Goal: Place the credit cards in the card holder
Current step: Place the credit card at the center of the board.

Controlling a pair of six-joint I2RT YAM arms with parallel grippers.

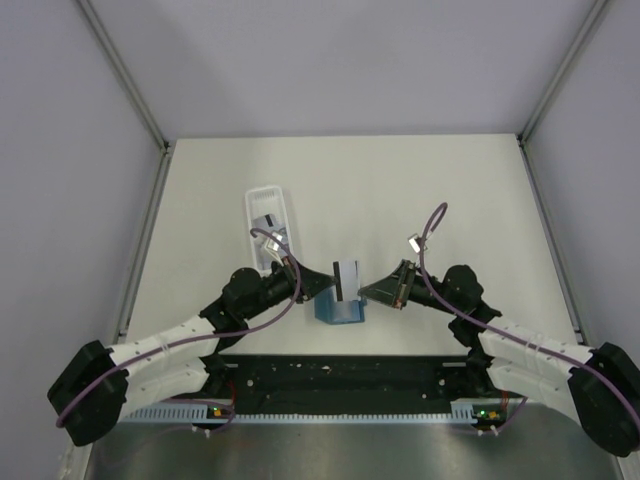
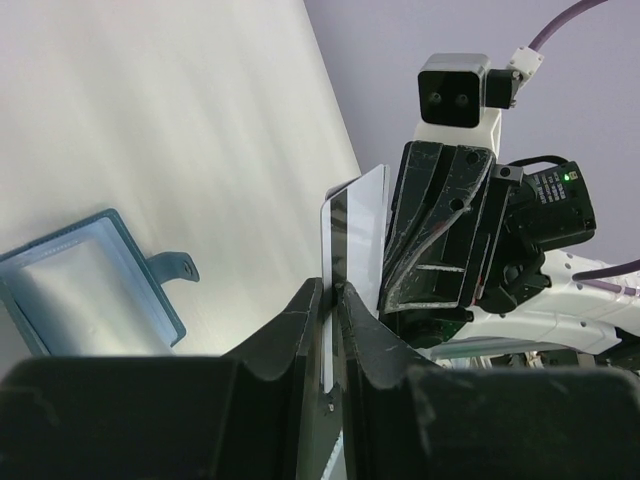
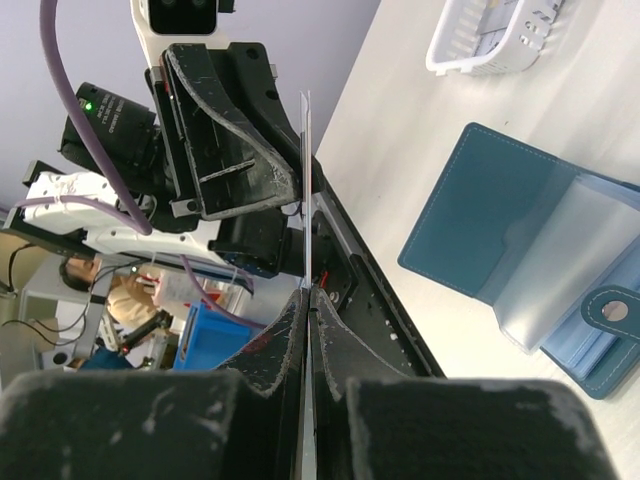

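One card point(image 1: 347, 276) was held flat in the air just above the open holder point(image 1: 335, 312), which lay flat on the table point(image 1: 450, 180) between the two arms. Other cards point(image 1: 268, 226) lay in the tray point(image 1: 250, 200), back and to the left. The left gripper point(image 2: 330, 300) was pinched narrow on the card, and the right gripper point(image 3: 308, 300) looked closed on the same card from the opposite side. I judged this a mid-air regrasp, with insertion not yet done. Next, one gripper would need to release so the other could tilt the card and slide it into a pocket of the holder. Both arms reached inward, fingers meeting nose to nose.
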